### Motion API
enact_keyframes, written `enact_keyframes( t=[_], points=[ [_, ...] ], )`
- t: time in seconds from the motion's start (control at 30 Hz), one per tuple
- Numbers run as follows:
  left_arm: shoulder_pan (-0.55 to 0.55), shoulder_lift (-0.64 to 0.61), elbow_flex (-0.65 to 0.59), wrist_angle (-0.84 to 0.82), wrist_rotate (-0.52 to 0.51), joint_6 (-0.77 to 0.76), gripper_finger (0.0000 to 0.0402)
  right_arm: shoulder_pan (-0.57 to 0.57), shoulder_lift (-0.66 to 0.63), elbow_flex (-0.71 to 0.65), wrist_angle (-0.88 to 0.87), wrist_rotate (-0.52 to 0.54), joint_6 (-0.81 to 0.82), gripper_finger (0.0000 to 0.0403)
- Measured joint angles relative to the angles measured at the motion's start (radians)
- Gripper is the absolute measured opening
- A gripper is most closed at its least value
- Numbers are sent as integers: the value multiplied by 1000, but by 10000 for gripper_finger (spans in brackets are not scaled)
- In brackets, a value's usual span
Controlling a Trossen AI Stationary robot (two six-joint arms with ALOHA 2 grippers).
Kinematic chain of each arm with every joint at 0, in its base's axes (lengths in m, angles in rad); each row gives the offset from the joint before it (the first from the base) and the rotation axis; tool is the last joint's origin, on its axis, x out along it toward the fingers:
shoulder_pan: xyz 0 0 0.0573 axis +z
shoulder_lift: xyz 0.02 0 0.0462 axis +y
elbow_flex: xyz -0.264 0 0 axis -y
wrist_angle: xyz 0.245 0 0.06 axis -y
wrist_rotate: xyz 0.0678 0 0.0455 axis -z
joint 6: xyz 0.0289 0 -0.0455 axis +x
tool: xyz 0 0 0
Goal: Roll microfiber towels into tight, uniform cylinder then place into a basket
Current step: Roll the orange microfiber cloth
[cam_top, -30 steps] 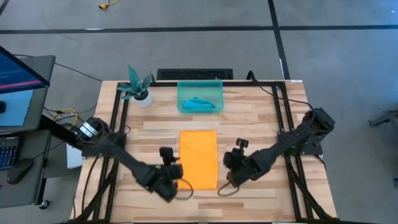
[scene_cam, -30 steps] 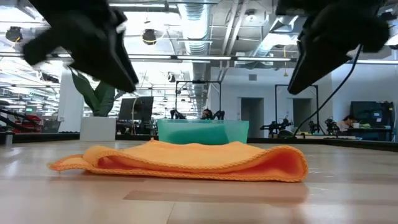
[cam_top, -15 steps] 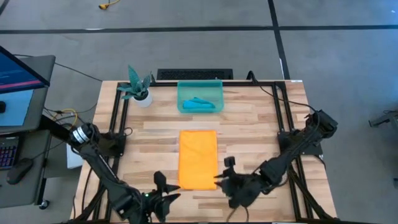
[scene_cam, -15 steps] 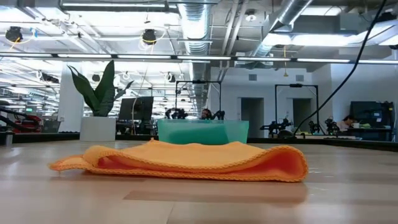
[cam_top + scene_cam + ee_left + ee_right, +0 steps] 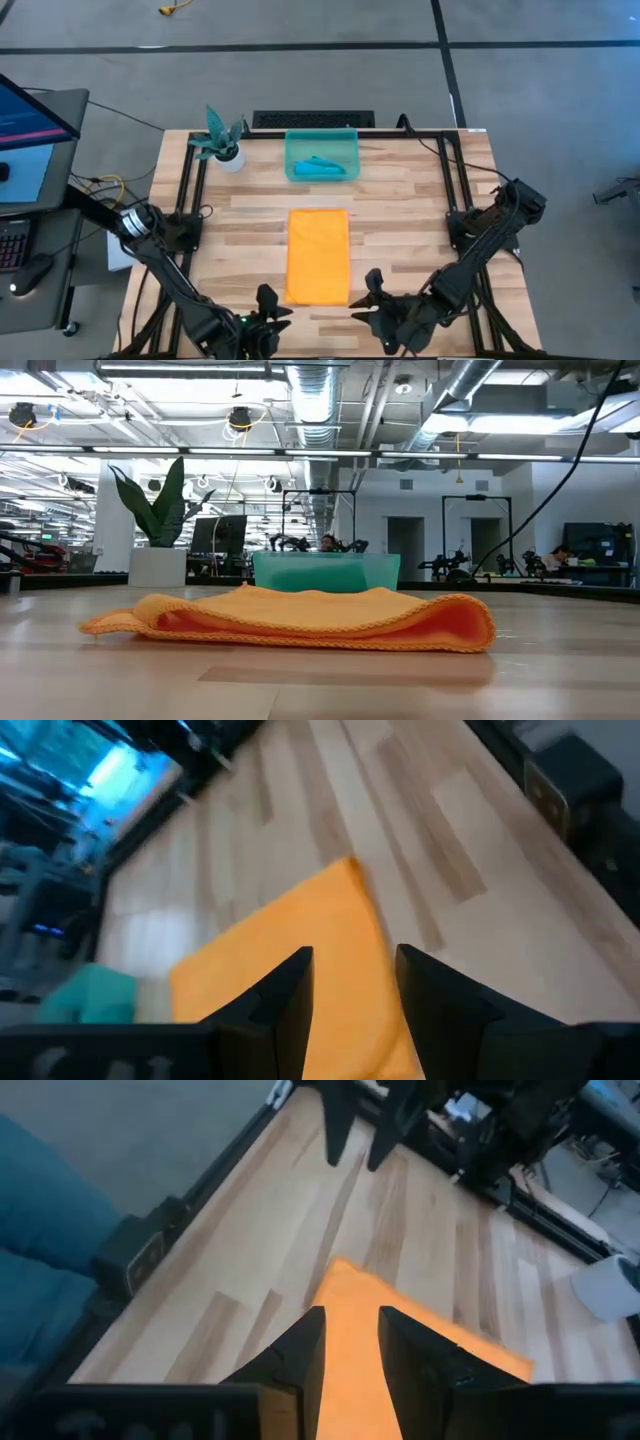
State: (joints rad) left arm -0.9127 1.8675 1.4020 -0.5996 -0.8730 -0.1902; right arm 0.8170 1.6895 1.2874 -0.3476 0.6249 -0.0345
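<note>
The orange-yellow towel (image 5: 318,255) lies folded in two layers on the table's middle, with its fold (image 5: 470,625) to the right in the low view. The teal-blue towel (image 5: 322,167) lies rolled inside the teal basket (image 5: 322,143) at the far edge. My left gripper (image 5: 268,298) and right gripper (image 5: 375,287) hover above the table's near edge, just off the orange towel's near corners. Both are open and empty, pointing toward the towel (image 5: 290,970) (image 5: 400,1340). Neither shows in the low view.
A white pot with a teal plant (image 5: 226,148) stands left of the basket. Black frame rails (image 5: 190,200) (image 5: 455,200) run along the table's left and right sides. Bare wood lies on both sides of the orange towel.
Both grippers have drawn back from the orange towel's near corners toward the table's near edge and risen, leaving the low view, and both wrists have rolled. The towel has stayed flat where it was.
</note>
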Motion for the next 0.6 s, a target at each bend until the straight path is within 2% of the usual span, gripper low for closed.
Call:
enact_keyframes(
  t=[0.1,0.3,0.6],
  points=[
    [7,29,1,-6,33,-19,137,-1,1,0,-18,-35,42,120],
    [27,85,-1,-56,98,-43,137,-26,1,-1,-64,-182,181,120],
    [47,100,-1,-62,107,-91,137,-67,46,-1,-74,-206,210,120]
  ],
)
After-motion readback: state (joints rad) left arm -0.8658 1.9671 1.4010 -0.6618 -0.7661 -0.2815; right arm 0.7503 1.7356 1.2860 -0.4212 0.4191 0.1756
